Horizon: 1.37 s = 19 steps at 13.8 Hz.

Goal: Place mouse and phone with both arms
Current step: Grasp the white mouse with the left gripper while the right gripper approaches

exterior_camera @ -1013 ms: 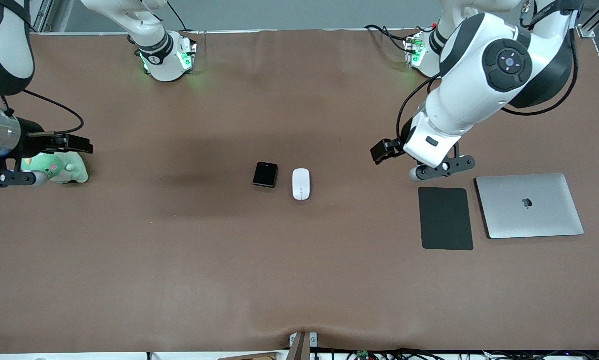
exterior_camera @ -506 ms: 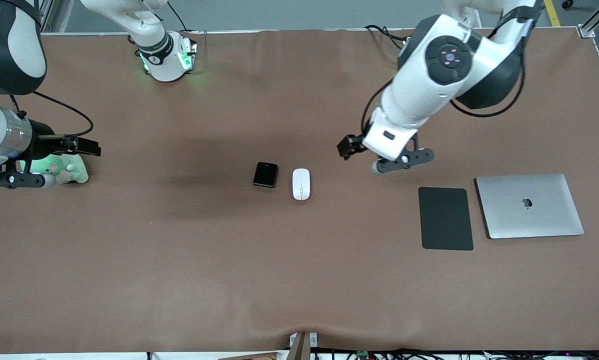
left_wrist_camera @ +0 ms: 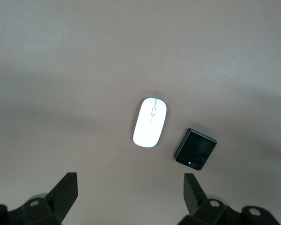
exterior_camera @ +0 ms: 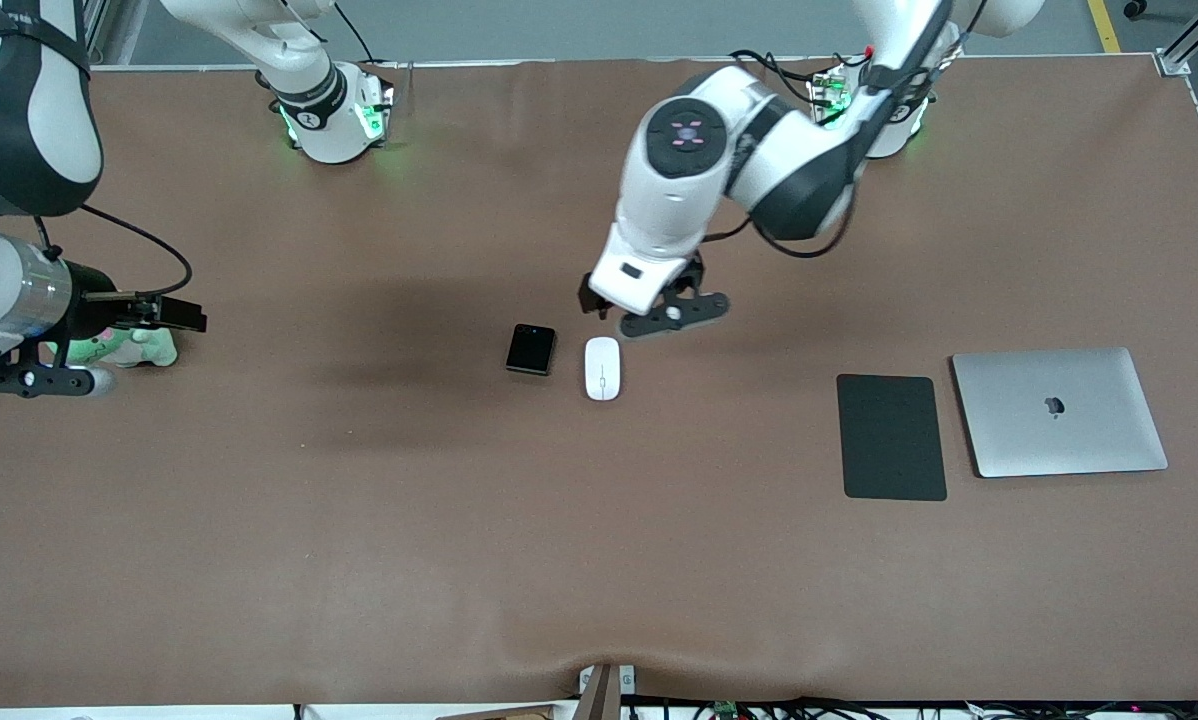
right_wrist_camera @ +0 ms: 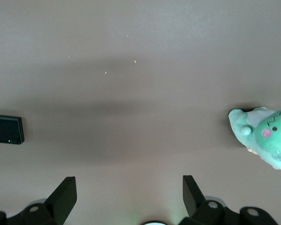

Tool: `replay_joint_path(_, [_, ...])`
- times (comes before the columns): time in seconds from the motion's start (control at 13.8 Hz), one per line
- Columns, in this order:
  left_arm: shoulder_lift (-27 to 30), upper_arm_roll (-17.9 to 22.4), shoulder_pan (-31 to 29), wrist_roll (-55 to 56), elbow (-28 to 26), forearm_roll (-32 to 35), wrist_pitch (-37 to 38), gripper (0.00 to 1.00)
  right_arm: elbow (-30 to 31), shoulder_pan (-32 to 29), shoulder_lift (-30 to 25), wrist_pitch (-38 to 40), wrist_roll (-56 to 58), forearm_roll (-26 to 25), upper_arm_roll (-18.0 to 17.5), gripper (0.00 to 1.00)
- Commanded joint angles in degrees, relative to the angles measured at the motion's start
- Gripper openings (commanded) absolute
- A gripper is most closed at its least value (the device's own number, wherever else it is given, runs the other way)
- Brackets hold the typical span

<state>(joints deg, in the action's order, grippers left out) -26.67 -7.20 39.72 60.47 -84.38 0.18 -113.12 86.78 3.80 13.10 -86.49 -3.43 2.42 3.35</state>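
The left tool (exterior_camera: pixel 649 318) hangs with its fingers (left_wrist_camera: pixel 68 190) spread wide and nothing between them, over the brown counter (exterior_camera: pixel 599 560) just beside the mouse (exterior_camera: pixel 602 368), toward the robots' bases from it. In the left wrist view both fingers frame bare counter, with the mouse and the phone (left_wrist_camera: pixel 195 149) lying clear of them.

The mouse, a white oval with a thin grey centre line, lies flat near the middle of the counter. The phone (exterior_camera: pixel 531 350), glossy black and nearly square, lies just beside the mouse toward the right arm's end, apart from it, its camera dots at the edge toward the bases.

The right tool (exterior_camera: pixel 89 350) also stands wide and holds nothing; it hovers well away from the mouse at the right arm's end, over a pale green plush toy (exterior_camera: pixel 134 345).

Toward the left arm's end from the mouse lies a flat dark mat (exterior_camera: pixel 891 437), and just beside the mat, still farther from the mouse, a closed silver laptop (exterior_camera: pixel 1059 411).
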Motion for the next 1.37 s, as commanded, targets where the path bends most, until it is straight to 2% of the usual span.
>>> replay_joint_path(0.0, [-4.87,0.43,3.43,2.29,2.2,5.25,-1.4,1.0,0.4,0.32,1.14,-1.84,-2.53,1.0,-0.19,1.0])
replay_joint_path(0.36, [-10.85,0.08,5.1,0.28,1.68,11.41,-6.49,1.0,0.58,3.48,1.14,-1.93,-8.34,3.29,-0.19,1.0])
replay_joint_path(0.51, [-13.13,-0.1,5.11,-2.8,1.32,10.98,-10.26,1.0,0.58,5.85,1.23,-1.93,-11.67,3.29,-0.19,1.0])
replay_joint_path(0.8, [-14.1,-0.1,4.57,-6.67,-5.26,10.45,-18.79,1.0,1.46,7.53,1.14,-2.11,-14.33,3.2,-0.19,1.0])
replay_joint_path(1.3, [-18.94,-0.01,4.4,-6.94,-4.83,10.89,-22.76,1.0,0.85,7.45,1.14,-2.63,-14.33,3.38,-0.27,1.0])
